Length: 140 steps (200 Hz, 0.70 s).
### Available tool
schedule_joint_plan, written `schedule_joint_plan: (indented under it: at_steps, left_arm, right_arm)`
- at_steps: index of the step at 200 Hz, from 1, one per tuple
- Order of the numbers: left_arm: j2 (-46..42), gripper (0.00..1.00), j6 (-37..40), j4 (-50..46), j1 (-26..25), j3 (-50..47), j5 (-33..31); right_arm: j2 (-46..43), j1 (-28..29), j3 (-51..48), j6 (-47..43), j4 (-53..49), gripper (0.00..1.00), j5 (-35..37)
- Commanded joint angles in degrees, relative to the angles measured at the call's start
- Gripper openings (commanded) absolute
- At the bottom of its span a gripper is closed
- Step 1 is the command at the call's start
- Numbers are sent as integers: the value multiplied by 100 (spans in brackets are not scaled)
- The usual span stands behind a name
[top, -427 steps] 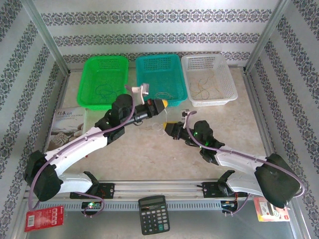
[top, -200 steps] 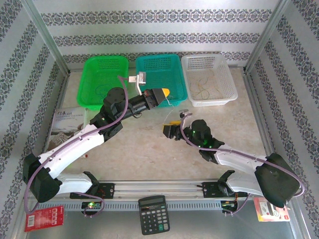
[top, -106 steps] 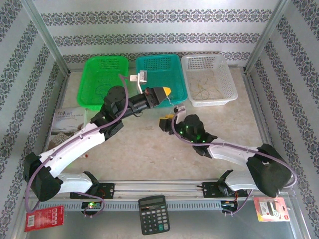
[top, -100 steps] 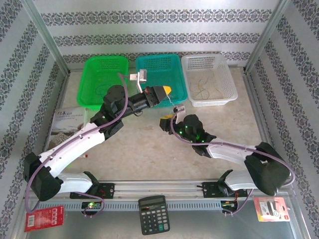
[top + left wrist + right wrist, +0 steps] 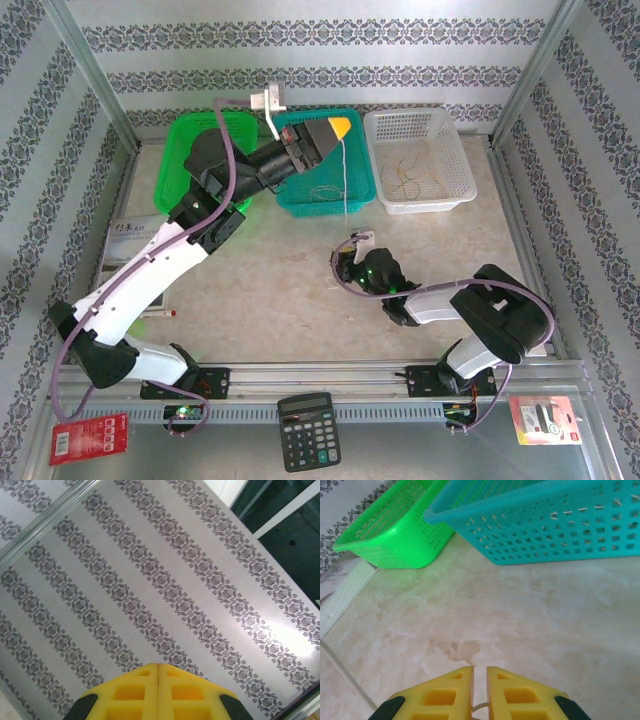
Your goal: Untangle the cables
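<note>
Patterned grey wallpaper [image 5: 320,60] backs a mottled beige counter [image 5: 270,300] framed by metal rails. Three baskets stand side by side along the far edge: a green basket [image 5: 185,185], a teal basket [image 5: 355,170] and a white basket [image 5: 445,150]. The left pincer [image 5: 338,127] is raised above the far rim of the teal basket. In the left wrist view its yellow fingers [image 5: 130,692] are pressed together with no gap, facing the wallpaper. A cable strand [image 5: 345,175], thin and pale, hangs straight down from that tip across the teal basket to its near rim, so the left pincer is pinching it. Thin curly wires [image 5: 322,190] lie inside the teal basket, and yellowish wires [image 5: 405,178] lie inside the white basket. The right pincer [image 5: 345,265] sits low over the counter, in front of the teal basket and well apart from the left one. In the right wrist view the right pincer [image 5: 480,669] has its fingers nearly together, with a narrow slit between them. A pale curl [image 5: 480,709] of wire shows in that slit at the bottom edge, and I cannot tell whether it is clamped. A calculator [image 5: 308,430] lies on the near rail, a booklet [image 5: 130,245] lies at the left, and a red card [image 5: 88,438] lies at the near left corner.
</note>
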Motion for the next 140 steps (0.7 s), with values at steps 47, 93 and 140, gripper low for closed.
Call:
schedule_joint_plan:
  at_steps: [47, 93, 140]
  left_arm:
    - [528, 0, 583, -612, 199, 1634, 97]
    - [1037, 0, 1043, -1273, 368, 2720, 55]
    - [1384, 0, 1345, -1582, 785, 3031, 14]
  right_arm:
    - [499, 86, -693, 472, 1005, 18, 362]
    - [652, 122, -870, 564, 1288, 27, 435]
    - [277, 137, -1051, 669, 1338, 41, 334]
